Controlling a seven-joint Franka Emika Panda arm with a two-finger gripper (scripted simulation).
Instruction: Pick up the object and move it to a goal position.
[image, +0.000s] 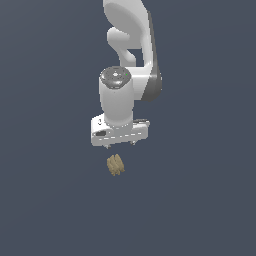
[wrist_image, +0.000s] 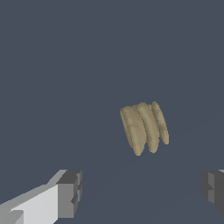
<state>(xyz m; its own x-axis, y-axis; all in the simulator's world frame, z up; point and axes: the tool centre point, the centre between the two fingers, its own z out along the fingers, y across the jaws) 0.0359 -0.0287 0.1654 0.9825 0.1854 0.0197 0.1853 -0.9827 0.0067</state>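
The object (image: 115, 165) is a small tan-brown ridged chunk lying on the dark floor, just in front of and below the white arm's hand in the exterior view. In the wrist view the object (wrist_image: 144, 127) shows its several parallel ridges. My gripper (image: 120, 144) hangs above the object and apart from it, a little behind it. The gripper (wrist_image: 142, 192) is open, its two grey fingertips (wrist_image: 70, 192) wide apart with nothing between them. The object sits beyond the gap between the fingers, not inside it.
A plain dark blue-grey floor (image: 200, 200) fills both views. The white arm (image: 130, 40) rises toward the back of the exterior view. Nothing else shows.
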